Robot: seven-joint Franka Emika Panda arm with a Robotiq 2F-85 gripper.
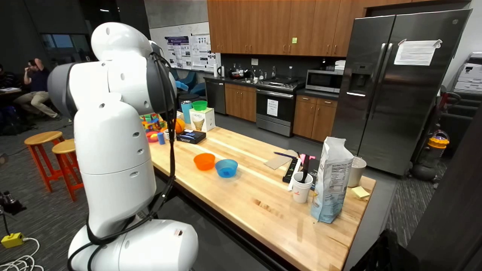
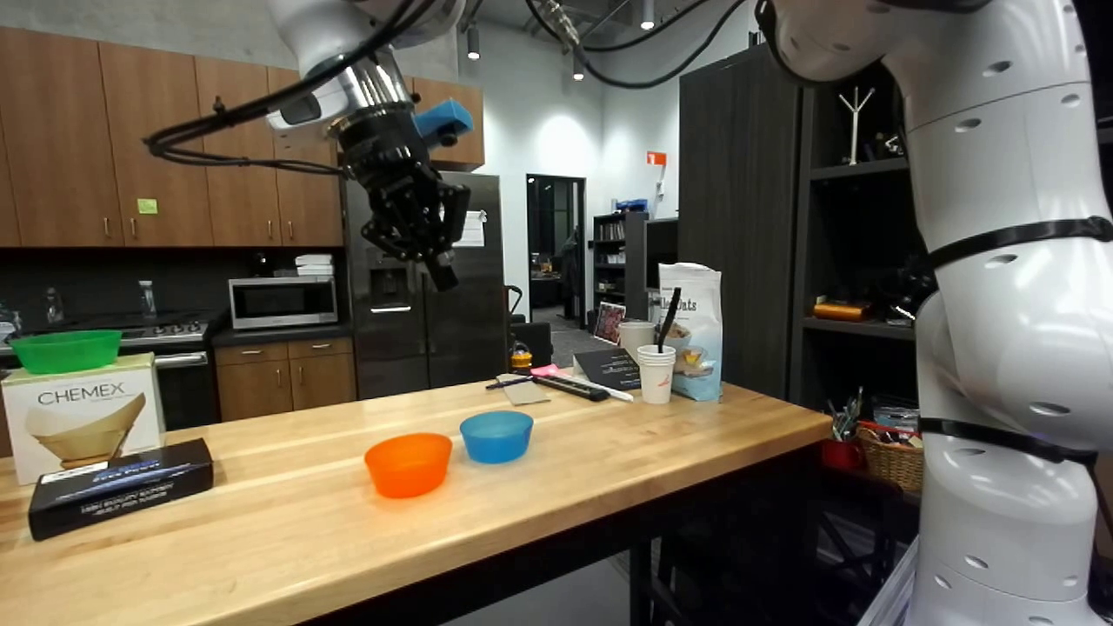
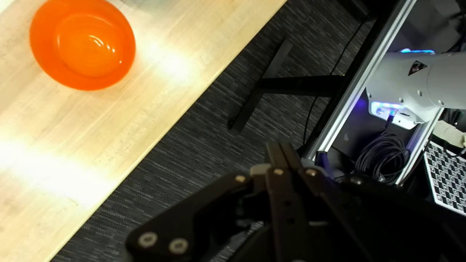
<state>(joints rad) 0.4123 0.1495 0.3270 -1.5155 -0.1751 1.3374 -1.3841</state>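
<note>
My gripper hangs in the air above the table, pointing down at a slant. In the wrist view its two fingers meet side by side, shut, and nothing shows between them. In both exterior views an orange bowl stands upright on the wooden tabletop, close beside a blue bowl. From the wrist, the orange bowl lies at upper left, well apart from the fingers, and looks bare inside. The arm hides the gripper in an exterior view.
A Chemex box bears a green bowl, with a flat black box in front. Toward the far end stand stacked white cups and a tall bag. Dark floor lies beyond the table's edge.
</note>
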